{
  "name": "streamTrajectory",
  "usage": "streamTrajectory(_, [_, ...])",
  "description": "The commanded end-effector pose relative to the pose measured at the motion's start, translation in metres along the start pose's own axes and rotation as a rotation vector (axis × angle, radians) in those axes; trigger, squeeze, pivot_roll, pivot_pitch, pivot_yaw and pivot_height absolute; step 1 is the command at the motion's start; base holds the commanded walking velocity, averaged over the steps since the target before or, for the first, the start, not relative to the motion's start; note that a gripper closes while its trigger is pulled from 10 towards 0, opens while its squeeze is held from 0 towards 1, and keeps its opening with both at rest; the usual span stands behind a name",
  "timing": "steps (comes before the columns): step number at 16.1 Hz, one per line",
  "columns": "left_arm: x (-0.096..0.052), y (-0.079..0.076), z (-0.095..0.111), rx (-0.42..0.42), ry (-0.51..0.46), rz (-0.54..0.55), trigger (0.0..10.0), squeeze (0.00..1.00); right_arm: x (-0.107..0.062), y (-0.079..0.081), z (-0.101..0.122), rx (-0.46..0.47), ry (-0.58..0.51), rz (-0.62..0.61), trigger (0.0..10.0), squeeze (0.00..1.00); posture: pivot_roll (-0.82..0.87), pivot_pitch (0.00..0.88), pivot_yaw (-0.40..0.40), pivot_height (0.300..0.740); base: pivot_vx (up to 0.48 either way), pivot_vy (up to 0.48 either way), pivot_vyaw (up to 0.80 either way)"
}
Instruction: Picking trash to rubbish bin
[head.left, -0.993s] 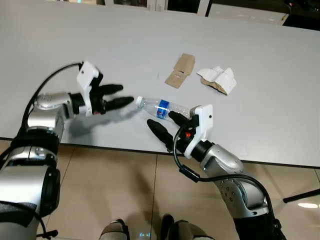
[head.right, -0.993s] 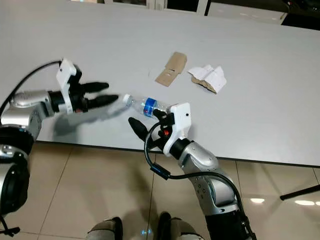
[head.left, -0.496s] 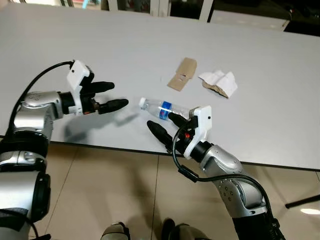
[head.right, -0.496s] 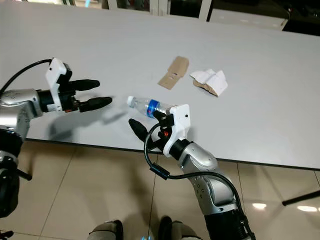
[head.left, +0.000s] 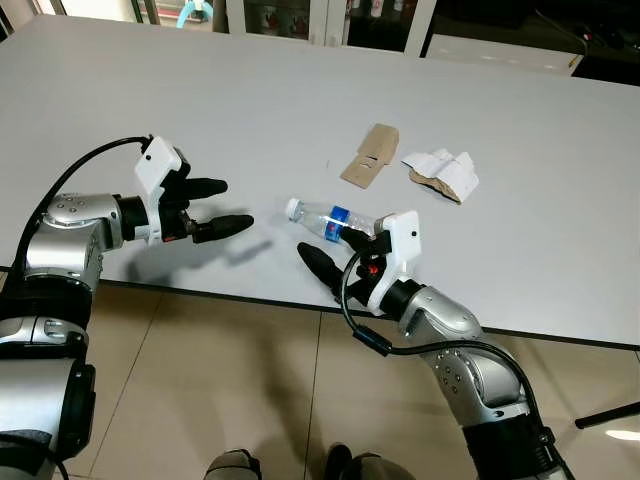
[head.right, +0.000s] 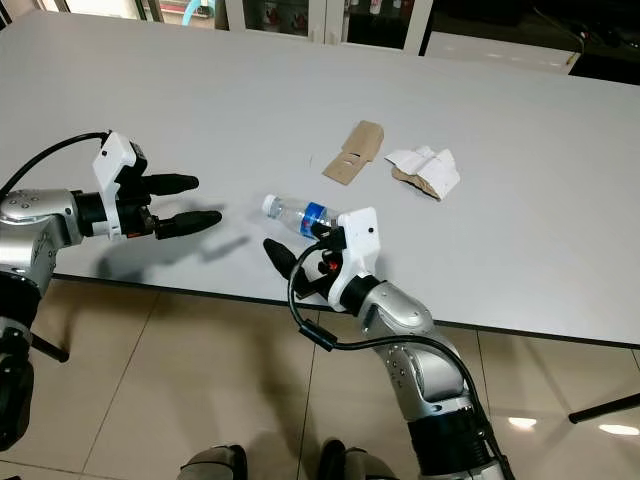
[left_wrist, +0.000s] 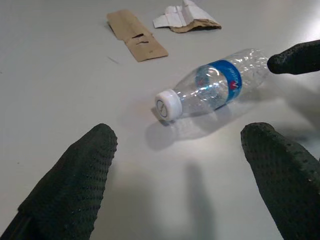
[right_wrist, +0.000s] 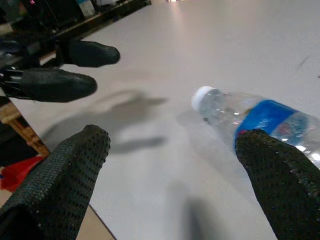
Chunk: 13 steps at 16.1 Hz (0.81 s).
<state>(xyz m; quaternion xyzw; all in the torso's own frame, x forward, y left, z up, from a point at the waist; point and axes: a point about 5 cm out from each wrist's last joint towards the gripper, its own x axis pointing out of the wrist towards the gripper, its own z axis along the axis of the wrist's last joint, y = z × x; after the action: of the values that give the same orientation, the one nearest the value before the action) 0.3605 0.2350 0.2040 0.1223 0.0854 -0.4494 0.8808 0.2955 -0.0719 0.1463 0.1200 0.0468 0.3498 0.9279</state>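
table (head.left: 180, 90): long, pale grey top, over a tan tiled floor (head.left: 200, 380). bottle (head.left: 330, 219): clear plastic, white cap, blue label, lying on its side near the table's front edge, cap toward the robot's left. cardboard piece (head.left: 367, 157): brown, flat, farther back on the table. crumpled paper (head.left: 443, 171): white and brown, just beside the cardboard on the robot's right. left gripper (head.left: 226, 207): over the front of the table, left of the bottle and apart from it, fingers spread wide, holding nothing. right gripper (head.left: 335, 253): at the table edge by the bottle's base, fingers wide apart, one fingertip (left_wrist: 294, 57) close against the bottle's label, contact uncertain, nothing gripped.
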Motion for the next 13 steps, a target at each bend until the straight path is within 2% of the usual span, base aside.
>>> streamTrajectory(1, [0.0019, -0.0023, 0.0019, 0.023, 0.012, -0.012, 10.0, 0.0, -0.0026, -0.0104, 0.0048, -0.038, 0.004, -0.043, 10.0, 1.0, -0.06, 0.134, -0.064, 0.74, 0.0, 0.0, 0.0])
streamTrajectory(5, [0.0012, -0.0064, -0.0067, 0.007, 0.024, -0.026, 10.0, 0.0, -0.003, -0.0156, 0.0079, -0.053, 0.01, -0.041, 10.0, 1.0, -0.06, 0.141, -0.068, 0.74, 0.0, 0.0, 0.0])
streamTrajectory(8, [0.0024, -0.0067, -0.0066, -0.015, -0.012, 0.009, 10.0, 0.0, -0.0021, -0.0148, 0.0086, -0.05, 0.005, -0.045, 10.0, 1.0, -0.06, 0.147, -0.073, 0.74, 0.0, 0.0, 0.0])
streamTrajectory(13, [0.0028, -0.0077, -0.0055, -0.012, -0.018, 0.01, 10.0, 0.0, -0.0011, -0.0167, 0.0134, -0.051, -0.012, -0.046, 10.0, 1.0, -0.06, 0.148, -0.077, 0.74, 0.0, 0.0, 0.0])
